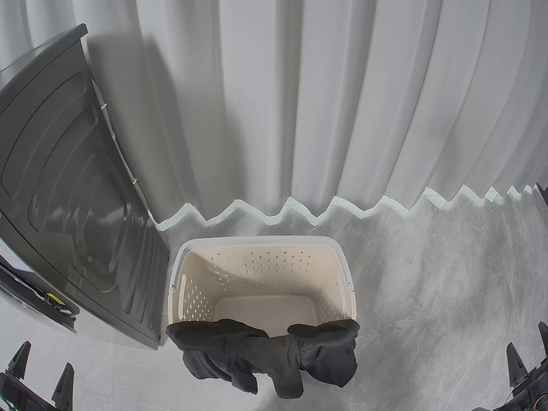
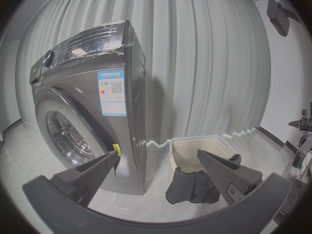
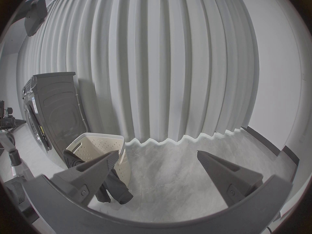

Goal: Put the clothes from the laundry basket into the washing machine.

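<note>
Hanging over the near rim of the cream laundry basket (image 1: 260, 240), a dark garment (image 1: 262, 355) is draping partly inside and partly down the outer wall, at the lower centre of the head view. The basket is standing upright on the grey marbled floor (image 1: 445, 292), just beside the dark grey washing machine (image 1: 68, 201), which is filling the left side of the frame with its side panel facing the basket. A white pleated curtain (image 1: 314, 87) is hanging across the upper part of the frame behind both. The left end effector (image 1: 44, 366) is sitting in the lower left corner, its fingers spread and released, grasping nothing. The right end effector (image 1: 528, 343) is sitting in the lower right corner, likewise released and gripping nothing. Both are staying well apart from the garment and the basket.
</note>
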{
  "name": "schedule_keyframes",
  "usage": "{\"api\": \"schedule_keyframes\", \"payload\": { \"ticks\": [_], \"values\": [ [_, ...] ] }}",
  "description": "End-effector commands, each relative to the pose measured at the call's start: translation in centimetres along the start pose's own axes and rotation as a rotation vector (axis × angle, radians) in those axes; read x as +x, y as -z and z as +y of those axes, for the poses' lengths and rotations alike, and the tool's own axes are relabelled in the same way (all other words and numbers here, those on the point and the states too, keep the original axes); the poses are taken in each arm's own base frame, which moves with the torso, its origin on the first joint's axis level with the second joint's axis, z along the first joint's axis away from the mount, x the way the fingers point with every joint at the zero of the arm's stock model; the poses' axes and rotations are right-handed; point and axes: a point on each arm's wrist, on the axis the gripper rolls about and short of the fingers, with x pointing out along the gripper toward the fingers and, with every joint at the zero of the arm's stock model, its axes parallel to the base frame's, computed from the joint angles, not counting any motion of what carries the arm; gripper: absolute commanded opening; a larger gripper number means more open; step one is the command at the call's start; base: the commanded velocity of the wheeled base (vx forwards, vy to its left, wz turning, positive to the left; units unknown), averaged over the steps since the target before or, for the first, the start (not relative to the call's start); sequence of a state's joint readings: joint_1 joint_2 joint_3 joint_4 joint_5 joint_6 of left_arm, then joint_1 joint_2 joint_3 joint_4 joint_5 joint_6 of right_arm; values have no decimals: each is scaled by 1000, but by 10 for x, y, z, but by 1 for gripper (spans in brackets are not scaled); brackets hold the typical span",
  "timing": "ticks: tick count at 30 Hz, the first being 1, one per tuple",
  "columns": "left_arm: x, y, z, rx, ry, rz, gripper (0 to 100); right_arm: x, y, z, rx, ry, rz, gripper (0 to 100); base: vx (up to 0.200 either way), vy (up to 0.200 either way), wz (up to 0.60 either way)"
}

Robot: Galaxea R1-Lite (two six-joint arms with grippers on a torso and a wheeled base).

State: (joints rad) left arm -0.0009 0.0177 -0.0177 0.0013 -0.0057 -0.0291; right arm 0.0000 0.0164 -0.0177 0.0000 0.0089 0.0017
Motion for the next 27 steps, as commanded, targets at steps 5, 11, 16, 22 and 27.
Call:
{"api": "schedule_keyframes", "payload": {
  "ticks": [5,11,16,22,27],
  "values": [
    [0,5,0,0,0,-1,100,0,5,0,0,0,1,100,120,0,0],
    [0,5,0,2,0,-1,100,0,5,0,0,0,1,100,0,0,0],
    [0,5,0,0,0,-1,100,0,5,0,0,0,1,100,0,0,0],
    [0,5,0,2,0,-1,100,0,5,0,0,0,1,100,167,0,0],
    [0,5,0,2,0,-1,100,0,5,0,0,0,1,100,40,0,0]
  ]
}}
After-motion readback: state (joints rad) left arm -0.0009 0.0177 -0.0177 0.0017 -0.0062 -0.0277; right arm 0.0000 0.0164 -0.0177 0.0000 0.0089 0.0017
